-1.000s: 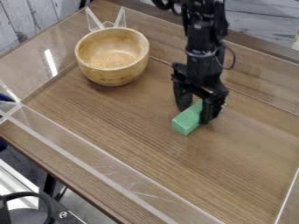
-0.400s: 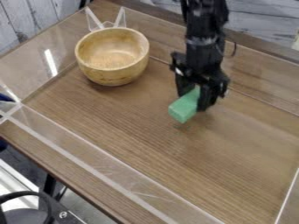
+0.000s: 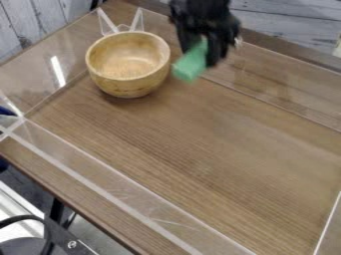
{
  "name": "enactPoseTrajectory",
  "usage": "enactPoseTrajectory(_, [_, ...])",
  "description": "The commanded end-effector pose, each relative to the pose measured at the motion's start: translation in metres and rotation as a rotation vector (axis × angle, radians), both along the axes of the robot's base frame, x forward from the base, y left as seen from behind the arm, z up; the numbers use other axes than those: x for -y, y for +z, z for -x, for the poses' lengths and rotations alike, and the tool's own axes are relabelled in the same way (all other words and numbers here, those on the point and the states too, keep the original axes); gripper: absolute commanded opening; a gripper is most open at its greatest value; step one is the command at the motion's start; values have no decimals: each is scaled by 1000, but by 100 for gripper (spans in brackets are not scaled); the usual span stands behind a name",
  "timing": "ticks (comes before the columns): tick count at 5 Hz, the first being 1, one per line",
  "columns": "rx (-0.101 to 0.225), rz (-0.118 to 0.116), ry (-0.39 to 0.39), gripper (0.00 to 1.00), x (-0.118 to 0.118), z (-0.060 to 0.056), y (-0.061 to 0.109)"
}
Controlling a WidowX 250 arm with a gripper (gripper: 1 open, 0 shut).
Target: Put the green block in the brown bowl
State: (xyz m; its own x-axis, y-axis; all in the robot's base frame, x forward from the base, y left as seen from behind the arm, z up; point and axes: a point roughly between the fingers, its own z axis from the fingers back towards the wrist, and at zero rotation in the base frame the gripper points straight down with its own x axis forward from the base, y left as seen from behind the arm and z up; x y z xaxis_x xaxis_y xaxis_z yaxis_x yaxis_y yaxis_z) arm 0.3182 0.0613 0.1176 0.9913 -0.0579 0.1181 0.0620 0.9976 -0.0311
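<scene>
Black gripper (image 3: 204,42) fingers clamped on smooth green block (image 3: 192,63), bar tilted, airborne beside thick-walled round wooden brown bowl (image 3: 128,64) on wood-grain tabletop (image 3: 200,159)

Arm (image 3: 200,8) cut off by top edge; fingers (image 3: 213,42) motion-blurred, hiding green block (image 3: 190,64) top.

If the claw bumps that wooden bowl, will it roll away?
Probably not. The bowl sits upright on the table, and its thick walls look heavy enough to slide rather than tip. Wood likely won't crack from a bump.
</scene>
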Motion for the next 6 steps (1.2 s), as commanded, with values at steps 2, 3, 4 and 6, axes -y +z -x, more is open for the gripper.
enactPoseTrajectory(2, [88,-44,117,0,-67,-23,30])
enactPoseTrajectory(3, [74,-58,148,0,-83,-23,21])
enactPoseTrajectory(4, [59,-76,174,0,-100,-20,8])
enactPoseTrajectory(6, [16,-98,194,0,-116,-14,-16])
